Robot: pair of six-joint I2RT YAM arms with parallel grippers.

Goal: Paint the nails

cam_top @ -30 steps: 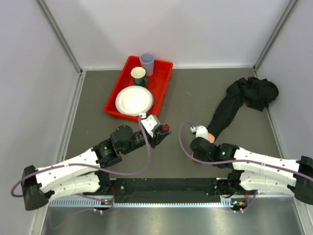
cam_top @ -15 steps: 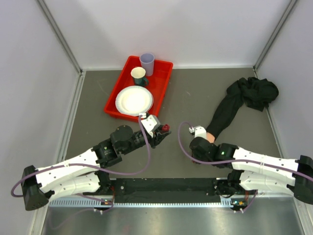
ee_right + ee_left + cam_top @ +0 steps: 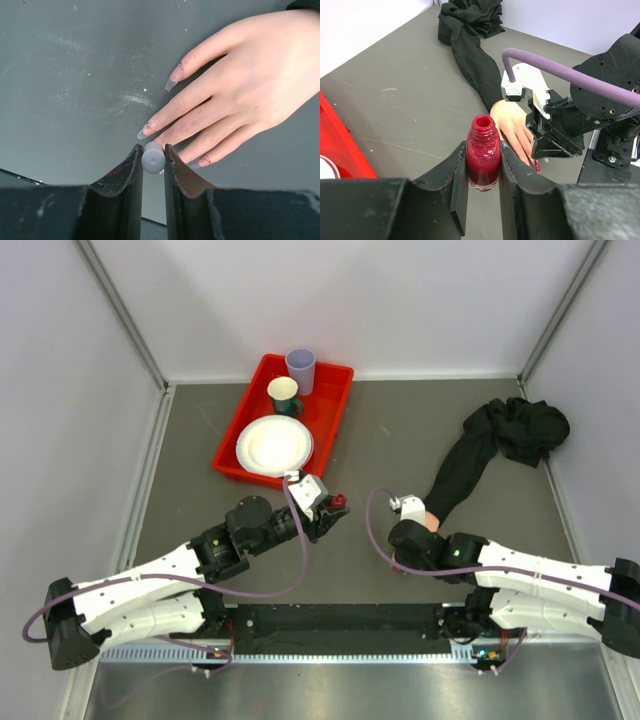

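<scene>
While the left gripper [image 3: 482,150] pinches an open polish bottle [image 3: 483,162], the right gripper [image 3: 152,150] pinches a grey piece [image 3: 153,157] at the nails [image 3: 174,80]

Pale oval nails [image 3: 174,80]: one fingertip is hidden from me behind the round grey plastic cap [image 3: 153,159] in the right pincer [image 3: 152,149].
Skin-coloured mannequin hand [image 3: 430,521]: from above, mostly under the right arm [image 3: 520,575].
Red plastic tray [image 3: 342,145]: cut off by the left wrist view's edge.
</scene>
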